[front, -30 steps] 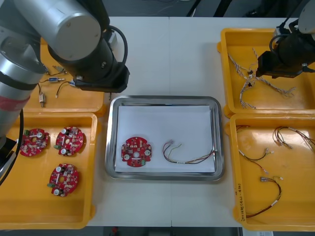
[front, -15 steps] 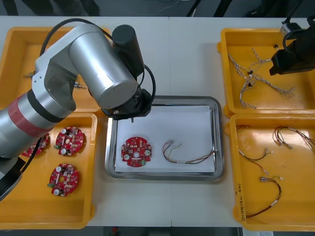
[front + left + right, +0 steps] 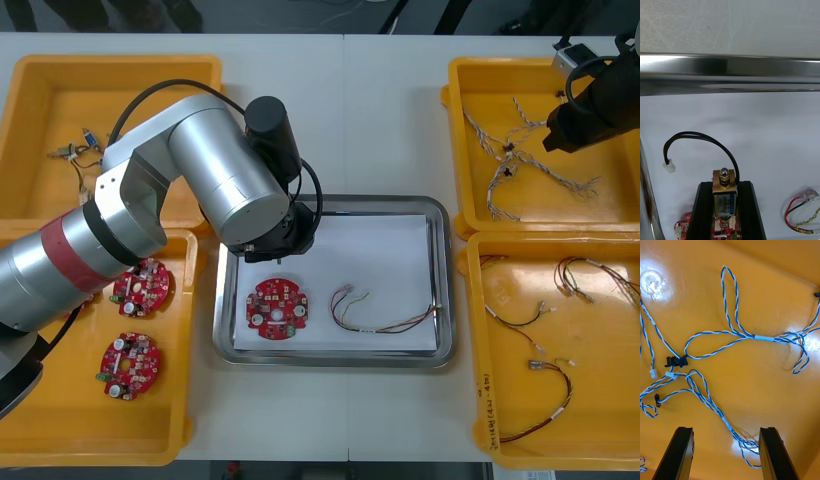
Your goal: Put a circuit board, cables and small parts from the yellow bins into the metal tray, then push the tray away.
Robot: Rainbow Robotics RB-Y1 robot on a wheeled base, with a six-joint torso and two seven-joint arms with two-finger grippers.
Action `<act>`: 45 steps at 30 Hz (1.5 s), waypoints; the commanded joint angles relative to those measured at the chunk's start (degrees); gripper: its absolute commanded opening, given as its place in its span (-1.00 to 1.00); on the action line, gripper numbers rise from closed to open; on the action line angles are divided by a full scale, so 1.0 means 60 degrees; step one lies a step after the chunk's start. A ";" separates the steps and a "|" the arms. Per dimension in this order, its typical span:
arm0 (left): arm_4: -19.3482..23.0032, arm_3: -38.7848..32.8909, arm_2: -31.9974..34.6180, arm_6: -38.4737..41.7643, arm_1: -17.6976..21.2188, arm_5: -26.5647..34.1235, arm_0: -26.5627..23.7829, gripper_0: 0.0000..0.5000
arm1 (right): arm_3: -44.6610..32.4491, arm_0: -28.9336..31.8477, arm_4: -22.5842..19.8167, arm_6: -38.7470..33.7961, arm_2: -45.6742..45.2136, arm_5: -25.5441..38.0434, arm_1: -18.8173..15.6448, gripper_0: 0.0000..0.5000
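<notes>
Small metal part (image 3: 725,198), black lead attached: clamped between left gripper (image 3: 725,185) fingers above metal tray (image 3: 335,203), far-left corner, just beyond circuit board (image 3: 277,309) | step: placing part | next: lower, release onto white liner | right gripper (image 3: 725,433) spread wide, empty, over blue-white cables (image 3: 733,333) in far right bin (image 3: 480,75)

Bins (image 3: 130,90) yellow; tray (image 3: 330,200) shiny, white inside; boards (image 3: 131,363) red; cable (image 3: 763,338) twisted blue-white; metal part (image 3: 724,187) brassy, black lead (image 3: 688,134); fingers (image 3: 677,453) black.
</notes>
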 commanded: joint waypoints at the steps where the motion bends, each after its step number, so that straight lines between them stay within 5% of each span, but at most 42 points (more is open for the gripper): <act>1: -0.0238 0.0276 -0.0275 -0.0276 -0.0011 -0.0405 0.0017 -1.00 | -0.0255 0.0012 -0.0170 0.0390 0.0129 -0.0214 -0.0484 1.00; 20: -0.0165 0.0349 -0.0685 -0.0393 0.0326 -0.0449 0.0032 -0.99 | -0.0226 0.0627 -0.0653 0.1196 0.0495 -0.0903 -0.0879 1.00; 23: -0.0180 0.0349 -0.0729 -0.0378 0.0355 -0.0464 0.0032 -0.71 | 0.0140 0.0568 -0.0756 0.1547 0.0525 -0.1005 -0.0879 1.00; 27: -0.0150 0.0349 -0.0729 -0.0378 0.0399 -0.0523 0.0032 0.22 | 0.0799 0.0363 -0.0888 0.2148 0.0495 -0.1269 -0.0879 1.00; 34: -0.0150 0.0349 -0.0729 -0.0320 0.0429 -0.0552 0.0032 1.00 | 0.1459 -0.0135 -0.0888 0.2221 0.0437 -0.1357 -0.0879 1.00; 45: 0.0597 0.0335 0.0062 -0.0569 0.0692 -0.0259 -0.0100 1.00 | 0.3070 -0.1204 -0.0961 0.2499 0.0451 -0.1518 -0.0864 1.00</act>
